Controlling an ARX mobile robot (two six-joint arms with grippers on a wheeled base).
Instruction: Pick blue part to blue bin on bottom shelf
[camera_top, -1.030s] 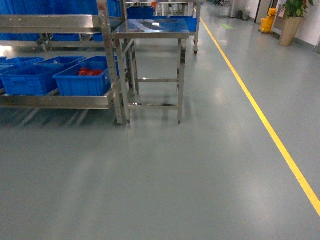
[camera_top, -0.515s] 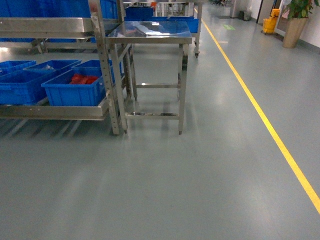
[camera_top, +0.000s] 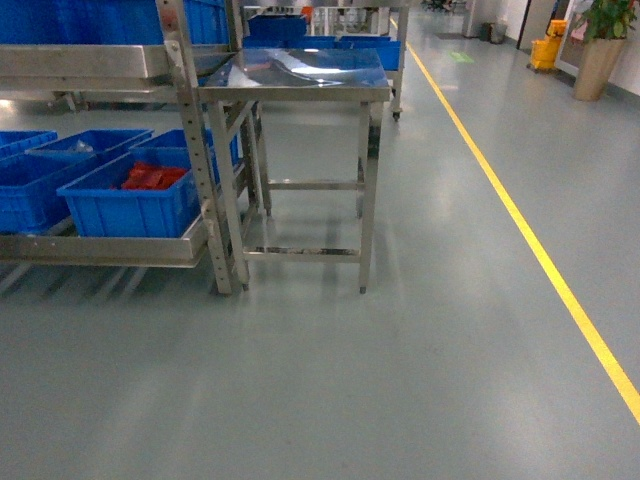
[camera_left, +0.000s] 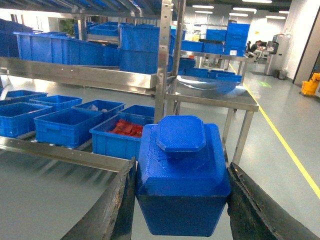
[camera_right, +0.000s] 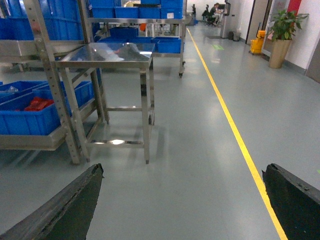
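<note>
In the head view neither arm shows; the bottom shelf (camera_top: 100, 250) lies at the left, its blue bins in a row, the nearest blue bin (camera_top: 130, 205) holding red pieces, beside a steel table (camera_top: 295, 75).

From the left wrist, the left gripper (camera_left: 180, 200) is closed around the blue part (camera_left: 181, 177), its two fingers pressing the part's sides; the part hangs well short of the bins.

From the right wrist, the right gripper (camera_right: 182, 200) stands wide apart and holds nothing.

The carrying step looks in hand. Next, the robot likely needs to close on the shelf, choose the proper bin, and lower the part in.
</note>
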